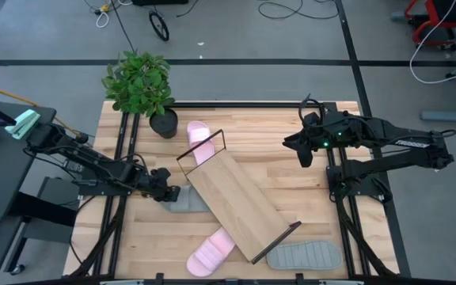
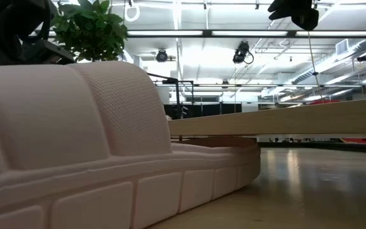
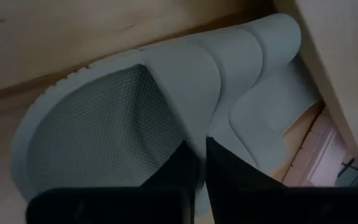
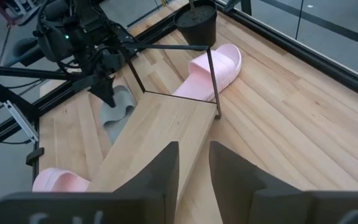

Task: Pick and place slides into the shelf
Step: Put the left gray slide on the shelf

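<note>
Pale pink slide (image 2: pixel 75 146), ribbed and finely textured, fills the low view's foreground on the tabletop (image 2: pixel 323 191); the shelf (image 2: pixel 278 119) edge runs level behind it, with a ceiling of strip lights beyond.

High view: the shelf (image 1: pixel 236 204), a light-wood board with dark wire end frames, lies diagonally on the plank tabletop (image 1: pixel 307 170). A second pink slide (image 1: pixel 199 142) lies at the shelf's far end, beside a potted plant (image 1: pixel 141 87). One grey slide (image 1: pixel 305 256) rests by the shelf's near end. The left hand (image 1: pixel 163 193) sits at the shelf's left edge, on another grey slide (image 1: pixel 187 201).

Left wrist view: left hand (image 3: pixel 201 168) is clamped on the grey slide's ribbed strap (image 3: pixel 229 74).

Right wrist view: right hand (image 4: pixel 194 168), fingers parted and holding nothing, hovers over the tabletop beside the shelf.
</note>
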### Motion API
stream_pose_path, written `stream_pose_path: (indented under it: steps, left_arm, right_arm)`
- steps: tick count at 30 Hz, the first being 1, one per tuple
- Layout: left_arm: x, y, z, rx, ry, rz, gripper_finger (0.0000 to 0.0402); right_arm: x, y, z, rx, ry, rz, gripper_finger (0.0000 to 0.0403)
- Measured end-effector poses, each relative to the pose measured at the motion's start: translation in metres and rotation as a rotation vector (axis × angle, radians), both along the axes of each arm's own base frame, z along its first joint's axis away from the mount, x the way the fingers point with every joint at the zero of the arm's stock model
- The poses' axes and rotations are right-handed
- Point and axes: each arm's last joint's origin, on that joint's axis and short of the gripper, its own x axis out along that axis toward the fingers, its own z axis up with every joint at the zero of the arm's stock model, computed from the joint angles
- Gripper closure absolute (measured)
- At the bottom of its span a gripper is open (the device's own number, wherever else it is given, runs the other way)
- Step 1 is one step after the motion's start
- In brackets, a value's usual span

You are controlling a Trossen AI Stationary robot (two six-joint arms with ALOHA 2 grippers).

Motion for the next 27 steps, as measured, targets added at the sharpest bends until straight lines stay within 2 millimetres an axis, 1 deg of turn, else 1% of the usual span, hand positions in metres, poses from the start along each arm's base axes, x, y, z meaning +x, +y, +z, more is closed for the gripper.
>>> stream_pose_path:
  steps: [3, 9, 18, 27]
  left_arm:
    - [0.0, -0.001, 0.0, -0.009, 0.003, -0.014, 0.0389]
    - [-0.003, -0.007, 0.0, -0.047, 0.024, -0.053, 0.0383]
    - [-0.01, -0.015, 0.002, -0.101, 0.04, -0.077, 0.0389]
    - [-0.028, -0.024, 0.008, -0.165, 0.091, -0.091, 0.0389]
  right_arm:
    - [0.0, 0.0, 0.0, 0.0, 0.0, 0.0, 0.0312]
    - [0.0, 0.0, 0.0, 0.0, 0.0, 0.0, 0.0312]
    - [0.0, 0.0, 0.0, -0.001, 0.001, 0.001, 0.0313]
    - [0.0, 0.0, 0.0, -0.002, 0.001, 0.001, 0.0313]
